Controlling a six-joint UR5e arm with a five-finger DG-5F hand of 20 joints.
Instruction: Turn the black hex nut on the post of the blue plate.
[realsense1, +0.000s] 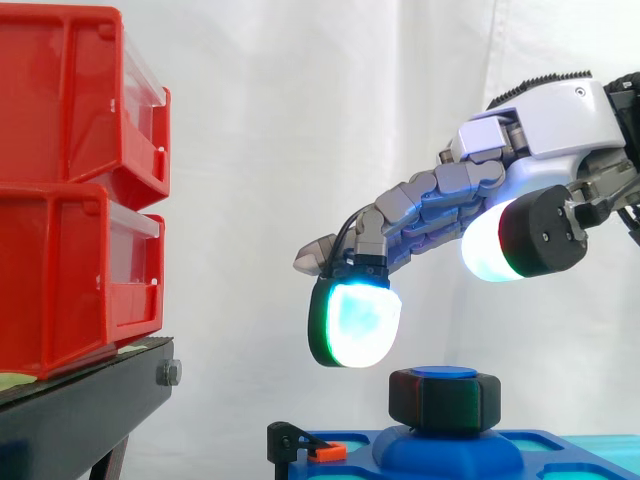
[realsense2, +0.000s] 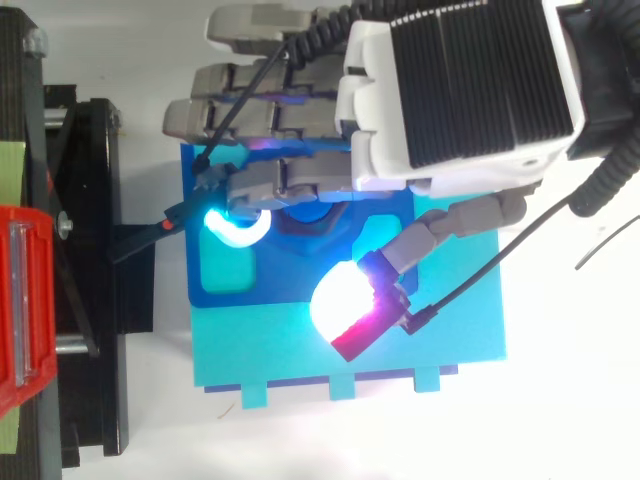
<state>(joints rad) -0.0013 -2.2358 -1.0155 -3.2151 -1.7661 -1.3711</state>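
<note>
Hovering over the work, the hand reaches in from the right with its fingers stretched out and relaxed, set apart from the thumb and holding nothing. One glowing cyan-white fingertip pad hangs just above and to the left of the black hex nut without touching it; the thumb's white pad sits higher, up and to the right of the nut.

The nut sits on the post, whose blue top shows through its middle, and the post rises from a rounded boss on the blue plate. From above, the plate lies on a lighter cyan base, and the fingers cross over its far part, pointing left.

At the plate's left edge sits a small black clip with an orange piece. Further left, two red bins are stacked on a black stand. Behind everything hangs a white curtain.
</note>
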